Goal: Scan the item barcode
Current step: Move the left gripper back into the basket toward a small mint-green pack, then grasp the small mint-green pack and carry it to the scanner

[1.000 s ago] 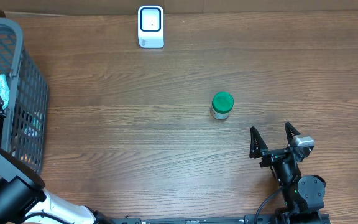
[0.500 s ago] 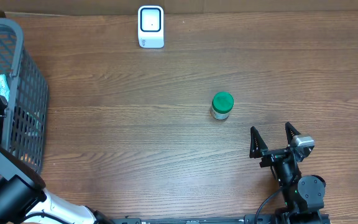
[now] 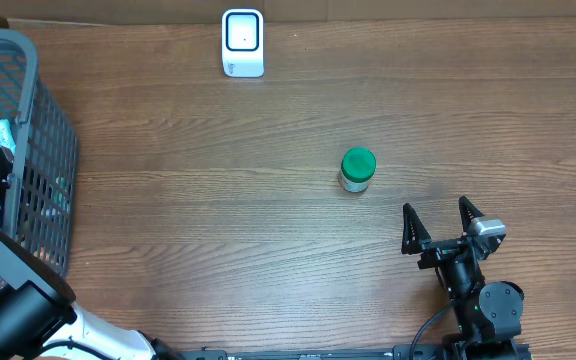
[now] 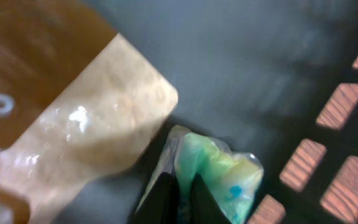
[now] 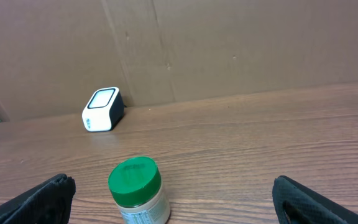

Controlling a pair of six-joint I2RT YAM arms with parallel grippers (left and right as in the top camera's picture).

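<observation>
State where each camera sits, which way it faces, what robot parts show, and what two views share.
Overhead: above the table, looking straight down on basket, scanner and green-lidded jar; left arm and right gripper show.
Left wrist: inside the basket, looking down past the left gripper, shut on a green packet beside a tan pouch.
Right wrist: low over the table, facing the cardboard wall; its open fingers frame the view.
Shared: overhead and right wrist both show the jar and scanner.

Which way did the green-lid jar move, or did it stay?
No, it stayed. The jar sits at the same spot relative to the white scanner.
</observation>
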